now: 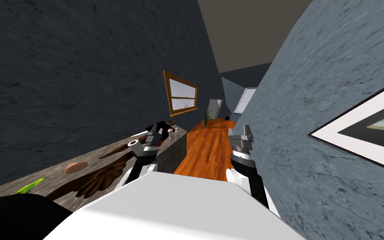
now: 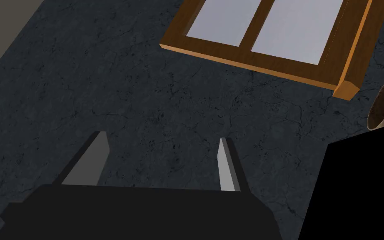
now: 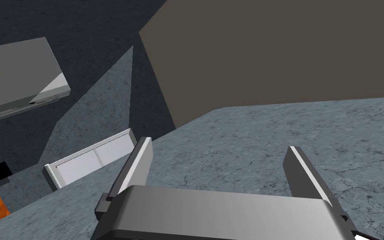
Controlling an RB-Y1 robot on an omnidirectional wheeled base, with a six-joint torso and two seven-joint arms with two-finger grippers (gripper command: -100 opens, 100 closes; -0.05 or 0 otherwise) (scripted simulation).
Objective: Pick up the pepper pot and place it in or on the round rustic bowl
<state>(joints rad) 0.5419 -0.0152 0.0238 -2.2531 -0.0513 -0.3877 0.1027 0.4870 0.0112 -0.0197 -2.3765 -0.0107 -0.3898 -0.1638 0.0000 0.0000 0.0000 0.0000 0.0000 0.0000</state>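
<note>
- Counter (image 1: 53,174): runs along the 9 o'clock side of the head view. Grey stone look with a dark brown splash pattern.
- Near end of the counter: green leafy item (image 1: 29,186), with a brown oval item (image 1: 75,167) at its 2 o'clock, well apart.
- Left gripper (image 1: 155,130): over the counter's far part, jaws apart, nothing between them.
- Left wrist view: left gripper (image 2: 162,137) faces the dark wall below a wood-framed window (image 2: 270,37).
- Pepper pot (image 1: 170,133): upright on the counter, just beside the left gripper at its 3 o'clock, not touching. Pale body, brownish-pink cap.
- Round bowl (image 1: 170,122): brown, on the counter at the pot's 12 o'clock, near it. In the left wrist view its rim (image 2: 380,106) sits off to one side of the fingers, above a black area (image 2: 353,191).
- Floor (image 1: 205,150): orange planks, between the counter and the blue-grey wall.
- Right gripper (image 1: 240,130): at the pot's 3 o'clock, well apart, across the floor strip and close to that wall. Jaws apart and empty in its wrist view (image 3: 219,144).
- Framed picture (image 1: 366,133): on that wall, at the right gripper's 3 o'clock.
</note>
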